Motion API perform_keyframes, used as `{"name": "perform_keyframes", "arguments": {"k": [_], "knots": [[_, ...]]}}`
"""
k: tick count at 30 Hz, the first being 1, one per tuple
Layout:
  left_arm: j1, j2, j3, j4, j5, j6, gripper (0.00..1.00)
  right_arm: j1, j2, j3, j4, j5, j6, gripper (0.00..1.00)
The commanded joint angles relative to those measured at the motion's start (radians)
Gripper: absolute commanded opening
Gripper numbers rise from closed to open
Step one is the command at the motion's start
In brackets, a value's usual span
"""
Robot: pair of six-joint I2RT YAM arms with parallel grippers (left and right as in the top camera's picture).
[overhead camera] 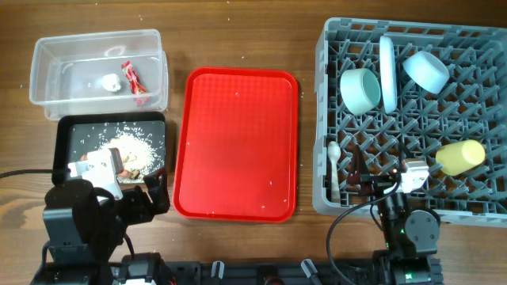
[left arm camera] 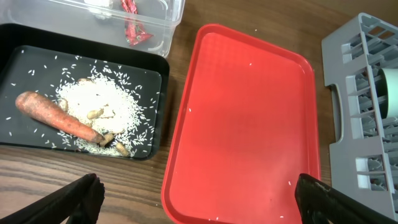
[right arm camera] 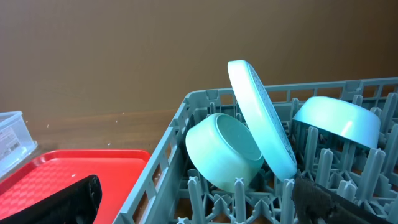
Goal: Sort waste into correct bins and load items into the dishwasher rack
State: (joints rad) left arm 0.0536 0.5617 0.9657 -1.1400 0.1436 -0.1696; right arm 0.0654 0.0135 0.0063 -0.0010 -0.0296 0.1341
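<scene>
Left gripper (left arm camera: 199,198) is spread all the way, nothing held. Carrot (left arm camera: 59,117) and rice (left arm camera: 93,99) are seen ahead-left of it in the black tray (left arm camera: 25,37), with the red wrapper (left arm camera: 134,28) beyond in the clear tub (left arm camera: 174,18). Right gripper (right arm camera: 202,196) is opened wide too, empty. Pale green bowl (right arm camera: 224,149), plate (right arm camera: 261,118) and blue bowl (right arm camera: 339,118) are stood just ahead of it in the rack (right arm camera: 168,149).

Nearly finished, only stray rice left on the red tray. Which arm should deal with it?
Left, probably. The left hand, open, hovers beside the red tray, which takes up the middle of its wrist view; the right hand sits over the dishwasher rack, with the rack wall between.
</scene>
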Motion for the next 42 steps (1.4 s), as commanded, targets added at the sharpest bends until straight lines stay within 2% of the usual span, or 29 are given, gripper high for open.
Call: {"name": "perform_keyframes", "arguments": {"k": [1,13,19,25,31,37,42], "knots": [[0.005,-0.005,-0.004,0.003,-0.003,-0.002,1.0,-0.005,-0.003,-0.001,0.003,-0.019,0.0,1.0],[0.005,-0.024,-0.01,-0.03,-0.012,0.006,1.0,-0.005,-0.003,-0.001,0.003,-0.019,-0.001,1.0],[0.005,-0.145,-0.158,0.096,-0.033,0.005,1.0,-0.005,-0.003,-0.001,0.003,-0.019,-0.001,1.0],[-0.023,-0.321,-0.453,0.415,-0.018,0.005,1.0,-0.005,-0.003,-0.001,0.002,-0.019,-0.001,1.0],[-0.045,-0.476,-0.728,0.833,-0.03,0.005,1.0,-0.005,-0.003,-0.001,0.003,-0.019,-0.001,1.0],[-0.045,-0.547,-0.869,1.126,-0.053,0.005,1.0,-0.005,-0.003,-0.001,0.003,-0.019,0.0,1.0],[-0.045,-0.559,-0.926,1.239,-0.101,0.009,1.0,-0.005,-0.003,-0.001,0.003,-0.019,-0.001,1.0]]}}
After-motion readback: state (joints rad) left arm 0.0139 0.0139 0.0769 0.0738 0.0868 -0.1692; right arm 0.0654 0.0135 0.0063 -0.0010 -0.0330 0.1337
